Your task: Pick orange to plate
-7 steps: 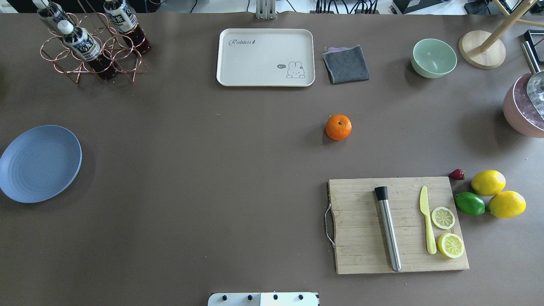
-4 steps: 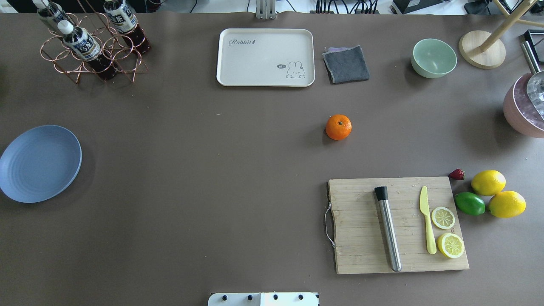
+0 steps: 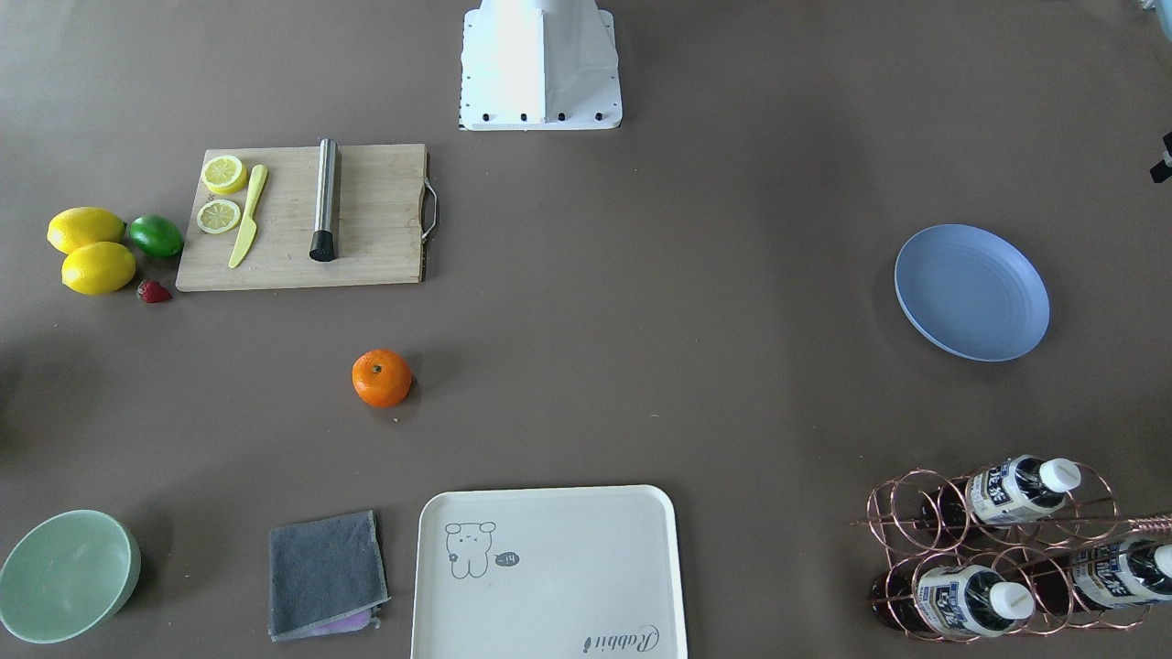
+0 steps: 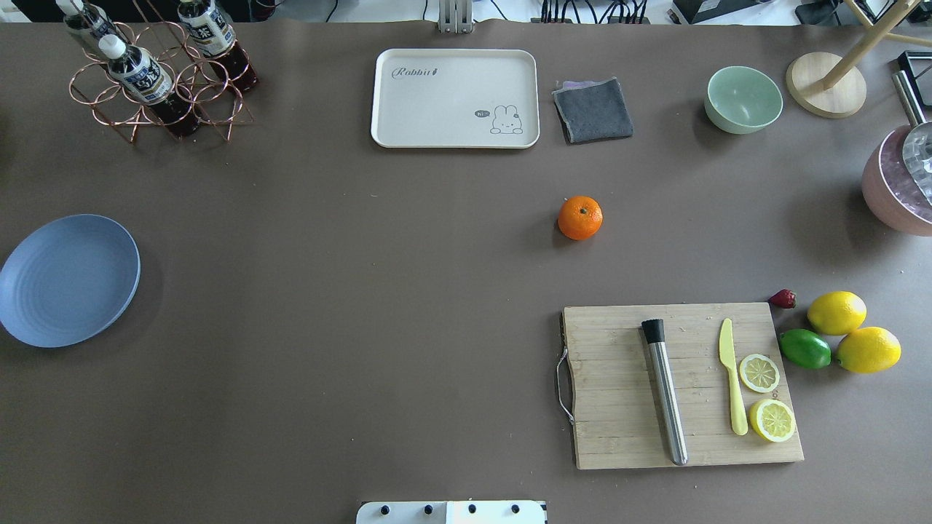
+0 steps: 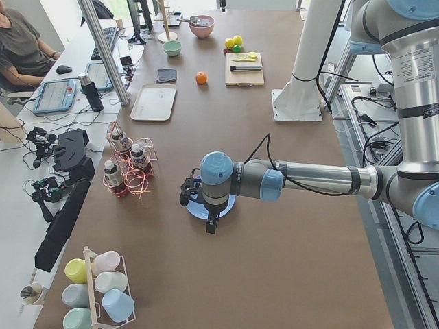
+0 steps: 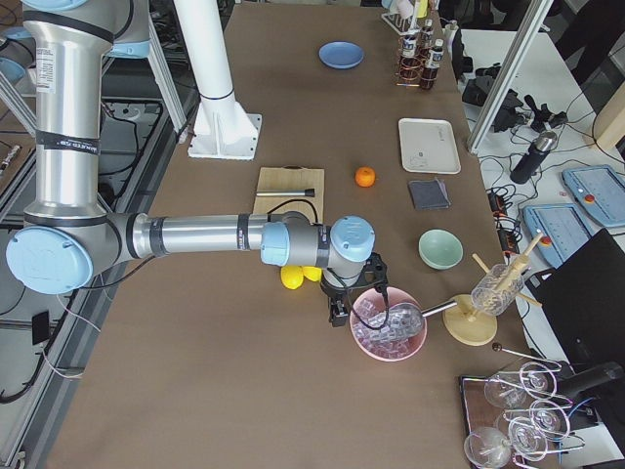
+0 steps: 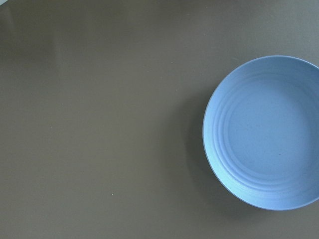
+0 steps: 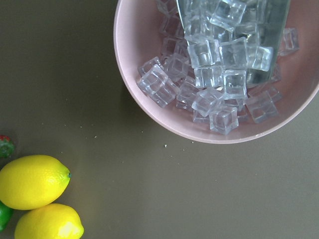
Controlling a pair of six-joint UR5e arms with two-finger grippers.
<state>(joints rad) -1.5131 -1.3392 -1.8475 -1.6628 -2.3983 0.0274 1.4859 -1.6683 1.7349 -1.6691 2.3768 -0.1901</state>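
The orange (image 4: 580,217) sits alone on the brown table, right of centre; in the front-facing view the orange (image 3: 382,377) is left of centre. The periwinkle-blue plate (image 4: 69,280) lies at the table's far left edge and holds nothing. My left gripper (image 5: 210,225) hangs just above the plate (image 5: 195,208), seen only in the exterior left view; it is open. My right gripper (image 6: 340,311) hovers beside the pink ice bowl, far from the orange (image 6: 364,177), likewise open. The left wrist view shows the plate (image 7: 264,132) with no fingers.
A cutting board (image 4: 681,386) with muddler, knife and lemon slices lies near right. Two lemons (image 4: 837,313), a lime and a strawberry sit beside it. Cream tray (image 4: 455,98), grey cloth (image 4: 593,109), mint bowl (image 4: 743,98), bottle rack (image 4: 156,73) line the far edge. Pink ice bowl (image 8: 129,55) at far right.
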